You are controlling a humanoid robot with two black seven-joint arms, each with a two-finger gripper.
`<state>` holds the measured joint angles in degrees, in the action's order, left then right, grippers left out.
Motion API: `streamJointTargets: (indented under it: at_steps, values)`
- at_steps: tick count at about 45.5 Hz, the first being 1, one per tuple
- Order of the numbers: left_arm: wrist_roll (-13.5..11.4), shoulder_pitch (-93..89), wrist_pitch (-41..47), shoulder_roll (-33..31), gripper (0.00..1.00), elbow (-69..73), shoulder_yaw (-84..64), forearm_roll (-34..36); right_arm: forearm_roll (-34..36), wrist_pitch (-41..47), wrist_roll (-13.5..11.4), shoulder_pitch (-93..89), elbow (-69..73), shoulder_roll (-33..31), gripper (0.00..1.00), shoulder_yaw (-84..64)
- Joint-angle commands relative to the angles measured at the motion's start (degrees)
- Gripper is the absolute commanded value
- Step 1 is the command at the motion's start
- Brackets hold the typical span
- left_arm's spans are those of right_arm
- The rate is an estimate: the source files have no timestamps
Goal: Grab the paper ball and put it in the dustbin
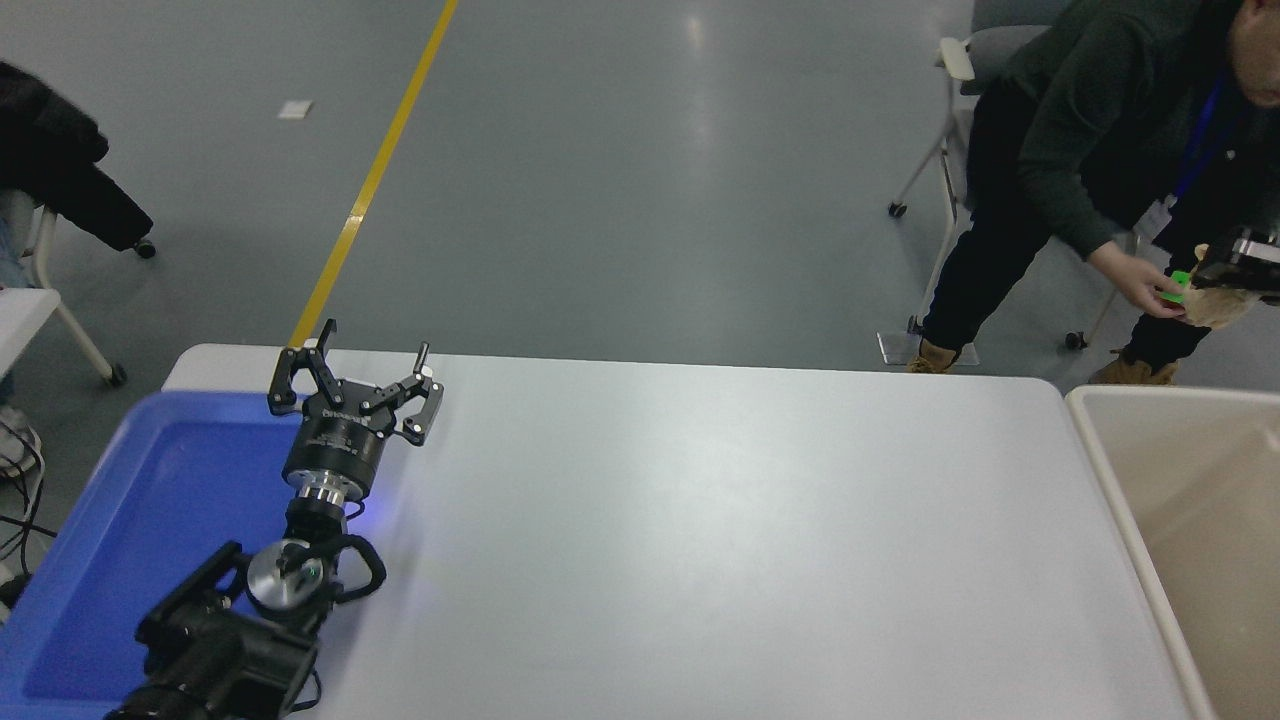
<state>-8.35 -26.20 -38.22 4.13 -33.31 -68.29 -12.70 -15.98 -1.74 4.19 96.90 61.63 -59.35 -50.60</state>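
Note:
The tan paper ball (1228, 309) hangs in my right gripper (1225, 285), which is shut on it at the picture's right edge. Only the gripper's tip shows; the arm is out of view. The ball is held high, past the far rim of the cream dustbin (1098, 432), which stands off the table's right end. My left gripper (355, 385) is open and parked at the lower left, by the blue tray.
A person leans in at the top right, a hand holding a colourful puzzle cube (1180, 284) right beside my right gripper. A shallow blue tray (120, 520) lies at the table's left end. Chairs stand on the floor beyond the white table (720, 540).

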Motion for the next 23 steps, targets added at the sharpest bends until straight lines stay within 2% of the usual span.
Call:
streamJointTargets:
  at_steps: [1,10,17,23]
  values:
    - [0.00,-0.08,-0.01,0.00,0.99,0.00,0.00,-0.04,11.49,-5.29,0.03,-31.65,-22.67,2.30,0.00,27.02]
    - [0.00,0.01,0.08,0.00,0.99,0.00,0.00,-0.04,13.78,-4.60,-0.14,-50.92,-48.32,17.05,0.00,49.17]
    - [0.00,0.01,0.08,0.00,0.99,0.00,0.00,-0.04,13.95,-5.03,-0.14,-55.06,-63.55,30.15,0.00,56.57]
    - [0.00,-0.08,0.08,0.00,0.99,0.00,0.00,-0.04,15.53,-5.30,-0.23,-58.22,-64.27,32.72,0.00,62.45]
